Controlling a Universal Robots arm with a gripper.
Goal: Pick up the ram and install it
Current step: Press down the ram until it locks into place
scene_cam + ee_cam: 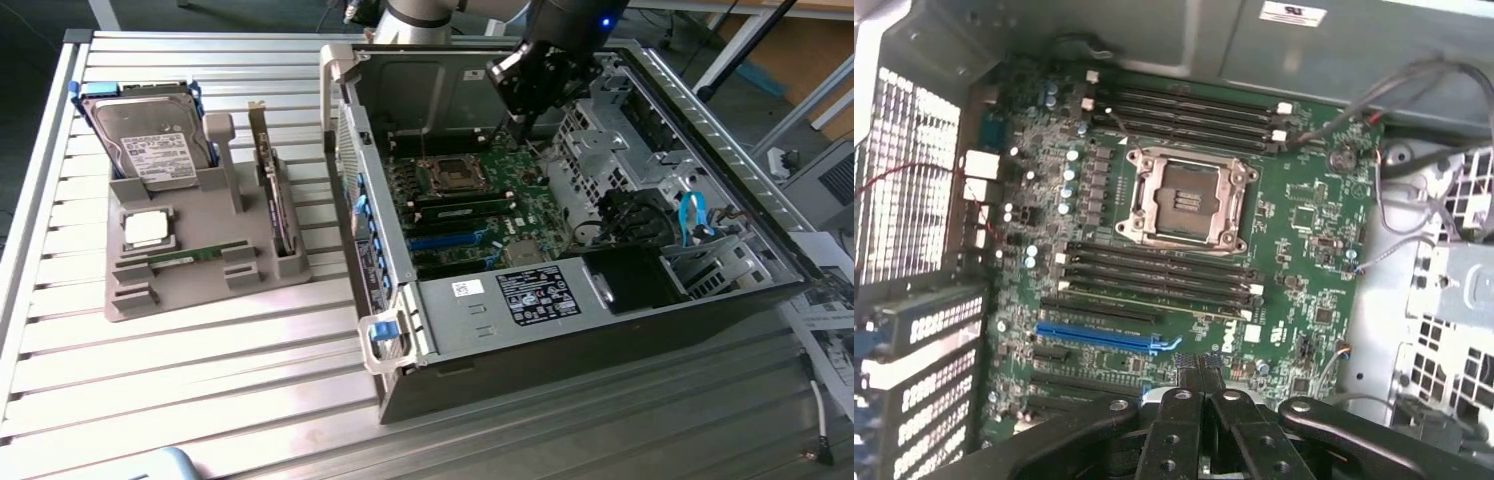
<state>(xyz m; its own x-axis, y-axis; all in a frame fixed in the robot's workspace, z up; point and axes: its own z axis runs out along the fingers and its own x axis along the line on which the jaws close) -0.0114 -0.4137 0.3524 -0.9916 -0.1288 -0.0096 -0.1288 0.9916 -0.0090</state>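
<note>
gripper [1199, 385] clenched, empty, hovering inside the open computer case [534, 330] above the motherboard [1184, 250] | ram [187, 256] lies well apart from our gripper in the gray holder [200, 290] on the desk [174, 380] | around us: empty processor socket [1184, 200], drive cage [601, 130], blue cable [694, 215] well apart from our gripper

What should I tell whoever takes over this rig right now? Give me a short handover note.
Gripper: shut, holding nothing that I can see, inside the open computer case, above the motherboard.
Ram: standing on its long edge in the grey holder on the exterior view's left, outside the case and well apart from the gripper.
Done: nothing on the ram shows; it is not picked up.
Left: pick up the ram and seat it in a memory slot beside the processor socket.
</note>
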